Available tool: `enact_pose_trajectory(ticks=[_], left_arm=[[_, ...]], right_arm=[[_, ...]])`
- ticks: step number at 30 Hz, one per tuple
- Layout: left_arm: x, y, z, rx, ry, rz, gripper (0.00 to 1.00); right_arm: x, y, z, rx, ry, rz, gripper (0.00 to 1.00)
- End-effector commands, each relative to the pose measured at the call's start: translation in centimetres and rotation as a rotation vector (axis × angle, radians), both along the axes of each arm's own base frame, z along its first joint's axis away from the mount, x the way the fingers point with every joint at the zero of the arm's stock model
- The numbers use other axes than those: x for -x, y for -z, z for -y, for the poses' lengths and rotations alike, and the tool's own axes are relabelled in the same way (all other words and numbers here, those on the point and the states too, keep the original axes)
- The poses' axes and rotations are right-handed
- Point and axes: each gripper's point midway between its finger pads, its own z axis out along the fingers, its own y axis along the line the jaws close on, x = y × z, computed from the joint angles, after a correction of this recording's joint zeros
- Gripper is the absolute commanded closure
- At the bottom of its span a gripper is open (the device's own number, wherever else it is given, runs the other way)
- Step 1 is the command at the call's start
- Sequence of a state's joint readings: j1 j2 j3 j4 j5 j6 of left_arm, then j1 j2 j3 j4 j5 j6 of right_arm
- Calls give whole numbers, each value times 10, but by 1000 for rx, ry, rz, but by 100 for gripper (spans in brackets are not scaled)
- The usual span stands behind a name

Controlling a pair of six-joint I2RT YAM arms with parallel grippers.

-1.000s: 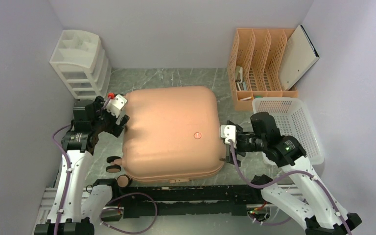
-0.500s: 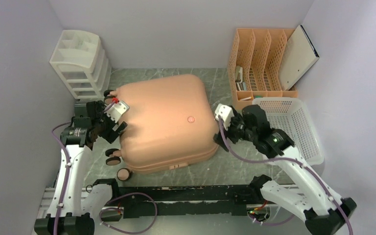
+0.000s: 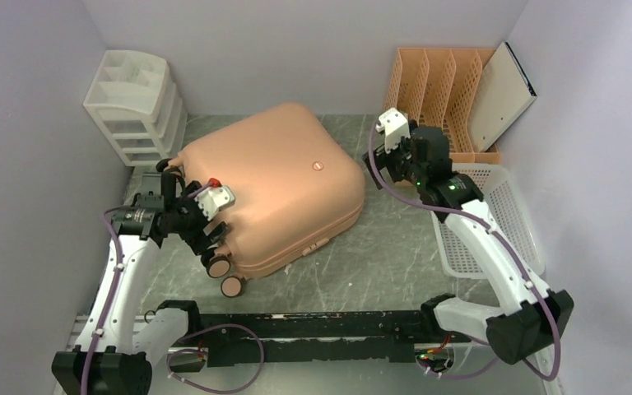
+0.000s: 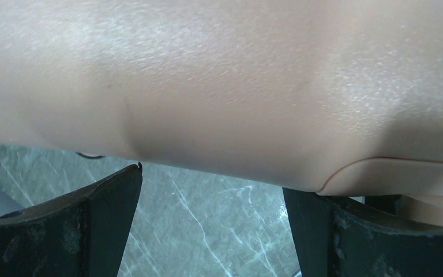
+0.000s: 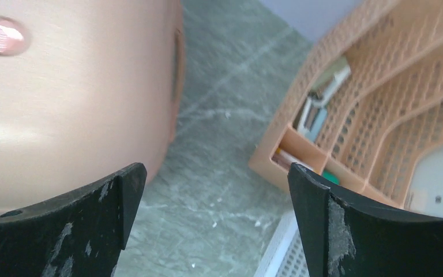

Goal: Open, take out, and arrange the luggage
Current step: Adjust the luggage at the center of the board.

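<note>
Presently, item one: the luggage [image 3: 267,185], salmon-pink hard shell, lying closed on its broad side on the grey marbled table [image 3: 387,247], set askew. Its round logo [image 3: 318,165] faces up and its dark-rimmed pink wheels [image 3: 216,265] point to the near left. Item two: left gripper [image 3: 212,234], low at the suitcase's near-left corner beside the wheels, jaws spread wide. In the left wrist view both fingers [image 4: 107,202] sit just under the curved lower edge of the shell with bare table between them; whether they touch the shell cannot be told, and nothing is clasped. Item three: right gripper [image 3: 380,169], raised by the far-right corner of the luggage, apart from it, jaws wide and empty. Its wrist view shows the shell to the left and the file rack [image 5: 369,104] to the right. Item four: the orange-tan slotted file rack, far right corner, some papers in its lower slots. Item five: white mesh basket [image 3: 510,214], right edge, just in front of the rack. Item six: white drawer unit [image 3: 136,103], far left corner.
</note>
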State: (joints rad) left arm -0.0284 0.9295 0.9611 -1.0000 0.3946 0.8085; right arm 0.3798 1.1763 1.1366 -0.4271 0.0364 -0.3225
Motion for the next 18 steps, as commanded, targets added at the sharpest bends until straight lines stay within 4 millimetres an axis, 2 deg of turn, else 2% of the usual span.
enact_pose_trajectory(ticks=[1,4,8,12,18], left_arm=[[20,6,30,87,152,-61,4],[24,11,39,85,205,-76,4],[29,20,51,75,280,-99,4],[25,19,75,67,362,-79,4],[13,1,135,50,436,-14,4]], right_arm=[[49,-54,-38,-67,-319,40,0],[82,-50,-49,-27,-460,14,0],[96,-30,-49,1,-499,-57,0],[96,-9,-54,-28,-492,-138,0],[71,3,-55,-71,-349,-194,0]])
